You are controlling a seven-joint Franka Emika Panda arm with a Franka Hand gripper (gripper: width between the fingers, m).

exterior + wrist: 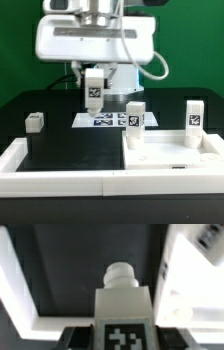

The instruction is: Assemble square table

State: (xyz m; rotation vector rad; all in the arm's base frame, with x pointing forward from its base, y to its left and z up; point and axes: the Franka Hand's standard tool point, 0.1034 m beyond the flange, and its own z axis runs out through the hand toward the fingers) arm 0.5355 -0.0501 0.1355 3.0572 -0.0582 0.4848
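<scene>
Tool point(93, 74) of the Franka arm pinching a white leg block point(93, 91) by its upper end, in the upper centre of the exterior view; the block hangs upright in the air, tag facing the camera, clear of the black counter point(70, 150) and just above the near edge of the marker board point(108, 121). Lower right in that view lies the square table slab point(172, 152), flat on the counter, with a second leg block point(135, 118) and a third leg block point(193, 117) standing upright at its two farther corners. A fourth leg block point(35, 122) sits alone on the counter at the exterior view's left, close to the long white rim point(20, 165). From the wrist view the held leg block point(124, 308) shows its tag and a rounded peg end point(119, 273) over dark counter point(60, 274), with the slab point(195, 280) blurred beside it
</scene>
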